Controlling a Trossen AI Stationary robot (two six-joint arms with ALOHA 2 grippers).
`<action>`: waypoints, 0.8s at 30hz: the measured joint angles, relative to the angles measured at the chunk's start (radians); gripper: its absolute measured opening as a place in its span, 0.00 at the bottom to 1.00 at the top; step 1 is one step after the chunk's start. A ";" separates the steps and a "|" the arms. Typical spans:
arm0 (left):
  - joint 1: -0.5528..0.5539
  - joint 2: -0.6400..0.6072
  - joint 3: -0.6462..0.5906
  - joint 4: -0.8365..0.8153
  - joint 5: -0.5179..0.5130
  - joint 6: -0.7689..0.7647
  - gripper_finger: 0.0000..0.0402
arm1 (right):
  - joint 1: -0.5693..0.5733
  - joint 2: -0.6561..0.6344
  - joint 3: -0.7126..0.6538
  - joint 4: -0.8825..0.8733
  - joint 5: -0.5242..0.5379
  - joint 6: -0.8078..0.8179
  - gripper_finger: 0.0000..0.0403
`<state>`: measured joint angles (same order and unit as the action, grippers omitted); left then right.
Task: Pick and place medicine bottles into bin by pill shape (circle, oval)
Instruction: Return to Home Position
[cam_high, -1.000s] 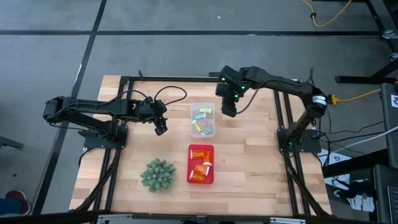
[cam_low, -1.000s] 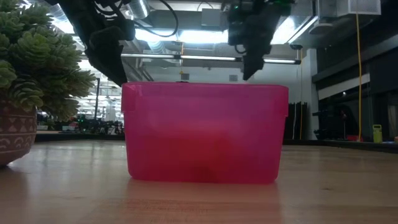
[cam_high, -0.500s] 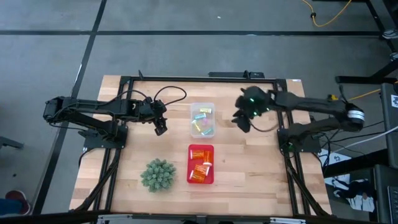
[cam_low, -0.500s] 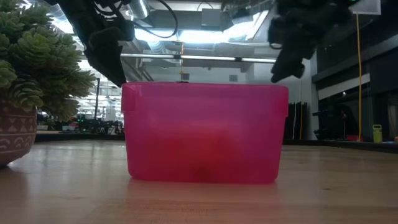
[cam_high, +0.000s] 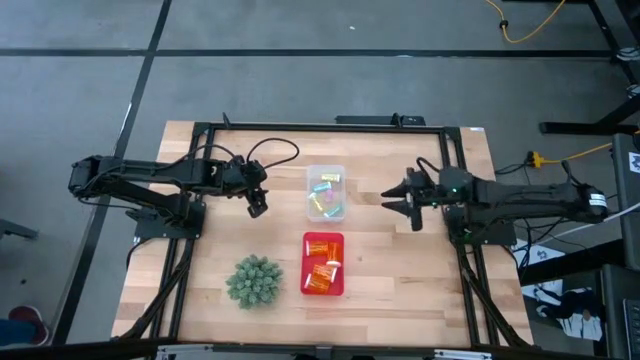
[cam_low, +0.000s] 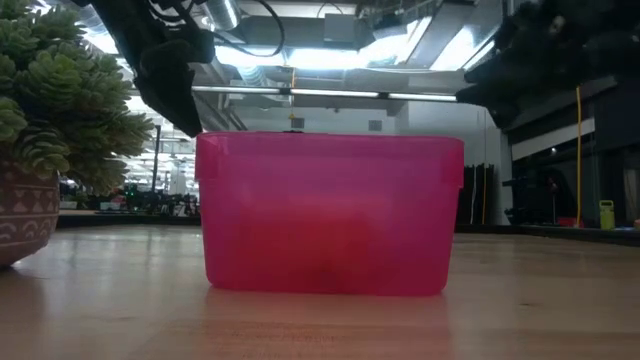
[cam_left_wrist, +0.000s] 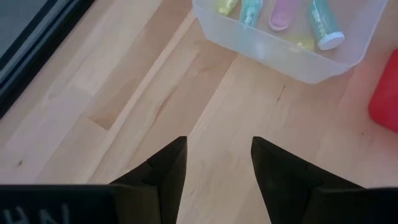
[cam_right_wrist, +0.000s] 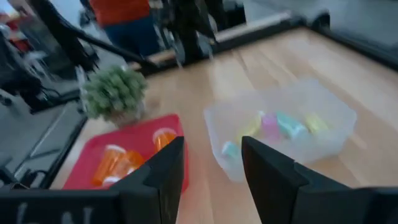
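Note:
Several small pastel vials (cam_high: 323, 186) lie in a clear bin (cam_high: 309, 192) at the table's middle; they also show in the left wrist view (cam_left_wrist: 283, 12) and the right wrist view (cam_right_wrist: 277, 124). Orange bottles with white caps (cam_high: 322, 274) lie in a red bin (cam_high: 305, 262) nearer the front; they also show in the right wrist view (cam_right_wrist: 121, 163). My left gripper (cam_high: 257, 208) hangs open and empty over bare wood left of the clear bin. My right gripper (cam_high: 398, 203) is open and empty to the right of the clear bin, its fingers pointing toward the table's left.
A spiky green plant in a pot (cam_high: 254, 281) stands left of the red bin. The low view shows the red bin's wall (cam_low: 330, 215) close up and the plant (cam_low: 50, 110). Black frame rails (cam_high: 320, 126) edge the table. A person in orange (cam_right_wrist: 124, 15) stands beyond the table.
My right gripper has swung from just right of the clear bin toward the table's right and near edges. It has turned from pointing down to pointing toward the table's left. It stays empty.

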<state>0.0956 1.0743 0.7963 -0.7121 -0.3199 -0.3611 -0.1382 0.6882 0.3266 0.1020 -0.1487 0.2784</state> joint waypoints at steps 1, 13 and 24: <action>0.000 -0.009 0.000 -0.003 0.001 0.000 0.43 | 0.005 -0.023 -0.029 0.037 0.000 -0.003 0.40; 0.000 -0.303 -0.060 0.095 0.056 0.049 0.43 | 0.053 -0.284 -0.319 0.364 0.003 -0.078 0.40; -0.001 -0.689 -0.386 0.461 0.109 0.106 0.43 | 0.053 -0.342 -0.317 0.328 0.009 -0.074 0.40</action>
<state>0.0948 0.3857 0.4102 -0.2510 -0.2104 -0.2554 -0.0853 0.3458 0.0093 0.4301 -0.1398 0.2046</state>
